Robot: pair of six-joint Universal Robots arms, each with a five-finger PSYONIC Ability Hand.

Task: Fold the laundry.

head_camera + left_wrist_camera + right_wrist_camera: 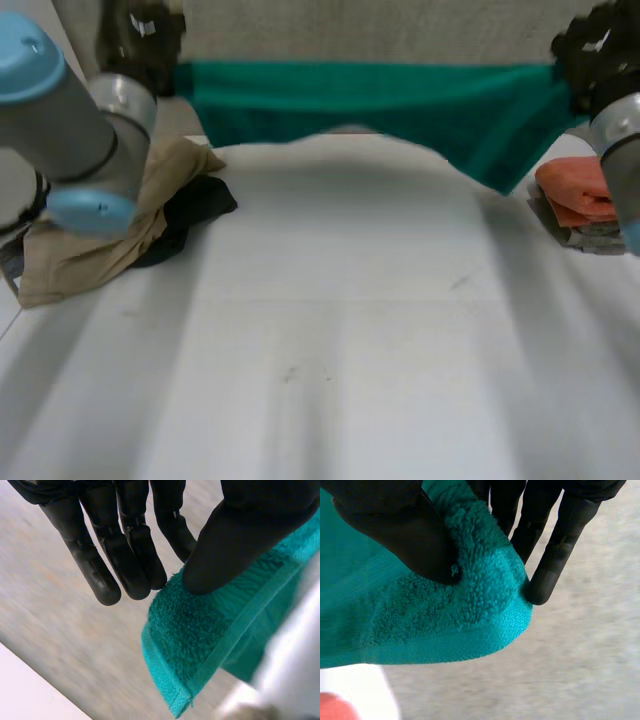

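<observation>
green towel stretched above the far edge of the worktop, long axis running hand to hand: left hand pinches one upper corner between thumb and fingers, right hand the other, cloth hanging between them.

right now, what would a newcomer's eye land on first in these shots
The green towel grabs the eye first. It hangs stretched along the far edge of the white table, pinched at one end by the left hand and at the other by the right hand. Next come a tan garment with a black garment beside it under the left arm, and an orange cloth by the right arm.
</observation>
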